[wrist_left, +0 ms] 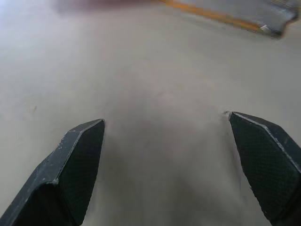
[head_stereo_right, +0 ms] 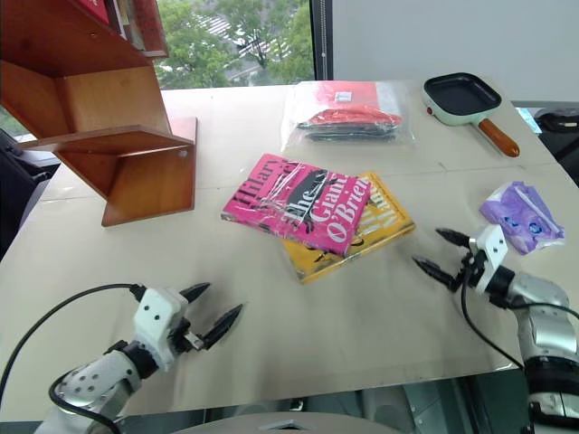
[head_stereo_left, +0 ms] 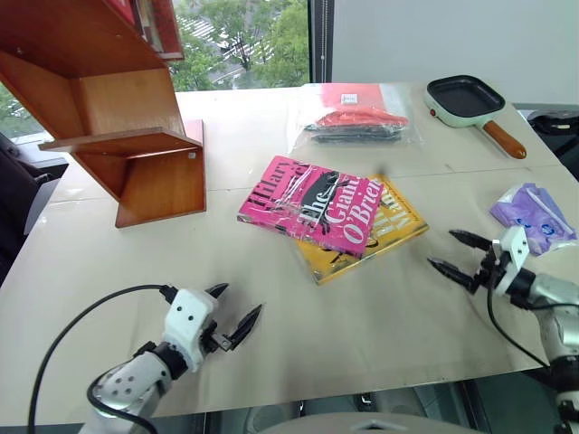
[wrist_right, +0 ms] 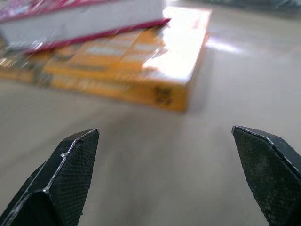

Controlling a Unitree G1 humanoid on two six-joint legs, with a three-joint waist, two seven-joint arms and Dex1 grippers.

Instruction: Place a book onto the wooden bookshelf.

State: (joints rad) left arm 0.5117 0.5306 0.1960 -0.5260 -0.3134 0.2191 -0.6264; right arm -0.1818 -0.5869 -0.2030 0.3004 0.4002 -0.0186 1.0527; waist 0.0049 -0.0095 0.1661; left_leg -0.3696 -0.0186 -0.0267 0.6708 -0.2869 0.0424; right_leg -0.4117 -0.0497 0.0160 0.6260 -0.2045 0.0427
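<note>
The book [head_stereo_left: 312,204] is bright pink and wrapped in shiny plastic. It lies flat on the counter [head_stereo_left: 362,307], on top of a yellow book [head_stereo_left: 380,231]. The right tool [head_stereo_left: 460,256] is near the yellow book's corner and points at the two books. Its two black fingers are spread wide and hold nothing. The left tool [head_stereo_left: 231,312] is low over the counter, well apart from the pink book. Its fingers are spread wide too, with nothing between them. The wooden bookshelf [head_stereo_left: 118,117] stands far ahead of the left tool, to the left of the books. A purple bag [head_stereo_left: 532,217] lies just beside the right tool. A little pan [head_stereo_left: 466,98] sits far beyond it.
</note>
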